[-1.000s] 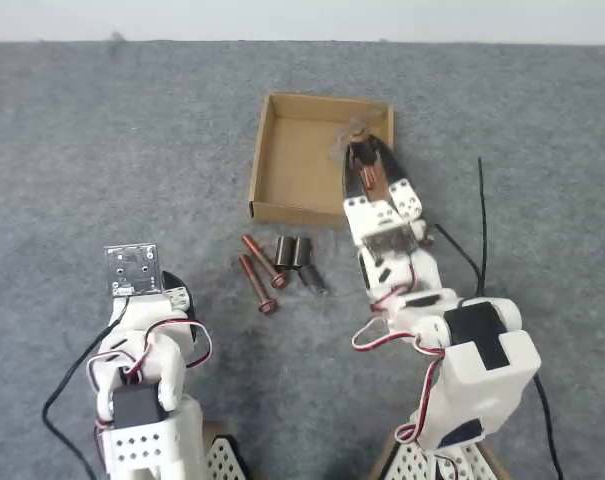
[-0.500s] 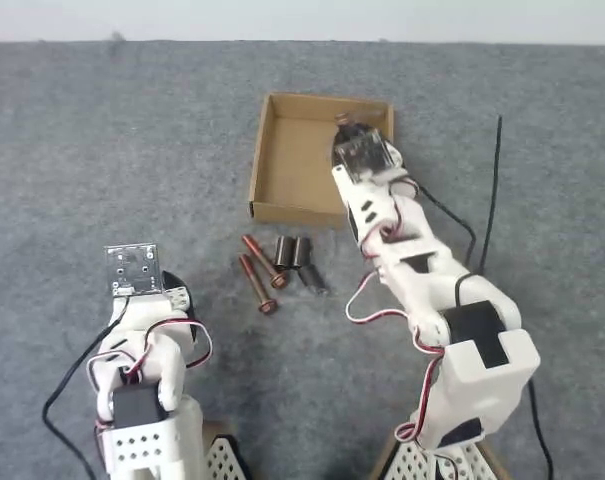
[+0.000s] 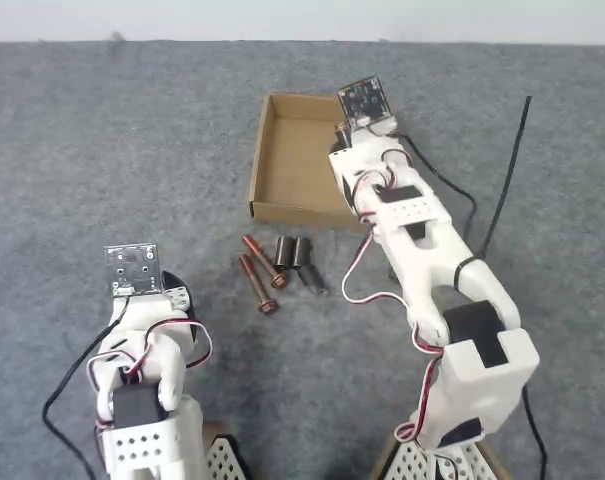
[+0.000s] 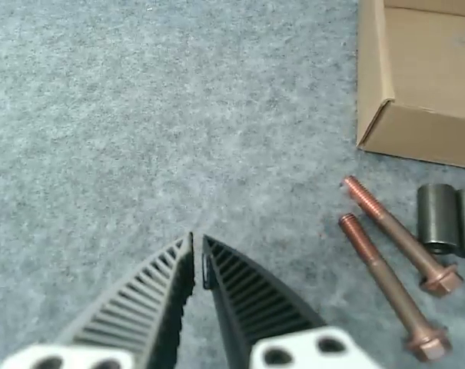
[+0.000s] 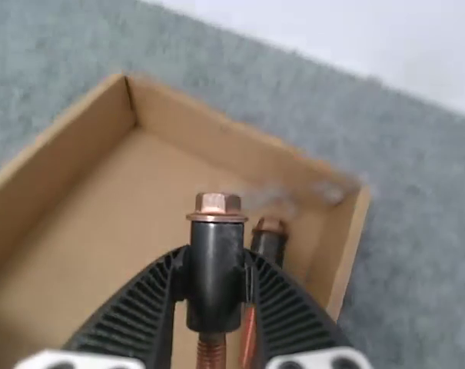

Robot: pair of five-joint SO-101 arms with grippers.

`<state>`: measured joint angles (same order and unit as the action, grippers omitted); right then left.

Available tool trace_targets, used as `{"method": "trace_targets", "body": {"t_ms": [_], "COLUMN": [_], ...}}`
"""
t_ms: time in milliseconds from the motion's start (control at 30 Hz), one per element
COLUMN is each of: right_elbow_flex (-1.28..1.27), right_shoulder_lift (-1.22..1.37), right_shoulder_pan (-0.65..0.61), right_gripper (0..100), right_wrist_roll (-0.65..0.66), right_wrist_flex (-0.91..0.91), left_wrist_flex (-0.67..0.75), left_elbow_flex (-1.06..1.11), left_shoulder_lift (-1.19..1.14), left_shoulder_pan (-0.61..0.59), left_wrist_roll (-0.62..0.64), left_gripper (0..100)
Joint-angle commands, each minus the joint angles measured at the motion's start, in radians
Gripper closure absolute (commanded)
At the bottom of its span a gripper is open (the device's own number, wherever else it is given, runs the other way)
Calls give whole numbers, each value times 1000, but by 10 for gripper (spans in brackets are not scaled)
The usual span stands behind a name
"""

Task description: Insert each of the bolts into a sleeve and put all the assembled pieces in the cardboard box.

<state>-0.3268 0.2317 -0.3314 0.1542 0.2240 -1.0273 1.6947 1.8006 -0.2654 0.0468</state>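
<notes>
Right pincer (image 5: 215,265) pinching a sleeved bolt (image 5: 215,234) over the cardboard box (image 5: 71,181), left pincer (image 4: 198,252) pressed together above the desk (image 4: 140,115), two loose bolts (image 4: 390,240) nearby

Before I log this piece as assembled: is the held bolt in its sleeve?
In; bolt head tops the sleeve, shank pokes out below.
</notes>
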Motion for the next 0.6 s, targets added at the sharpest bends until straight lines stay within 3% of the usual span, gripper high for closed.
{"method": "trace_targets", "body": {"t_ms": [0, 300, 567], "right_elbow_flex": [146, 379, 477], "right_shoulder_lift": [-4, 185, 283], "right_shoulder_pan": [-16, -12, -10], "right_gripper": [992, 992, 988], "right_wrist_roll": [-9, -12, -12], "right_wrist_flex": [114, 294, 308], "left_wrist_flex": [-2, -2, 0], "left_elbow_flex": [-10, -10, -10], "left_shoulder_lift": [18, 17, 17], "left_shoulder_pan": [-5, -5, -3], "left_wrist_roll": [-14, -14, -14], "left_gripper": [988, 988, 988]}}
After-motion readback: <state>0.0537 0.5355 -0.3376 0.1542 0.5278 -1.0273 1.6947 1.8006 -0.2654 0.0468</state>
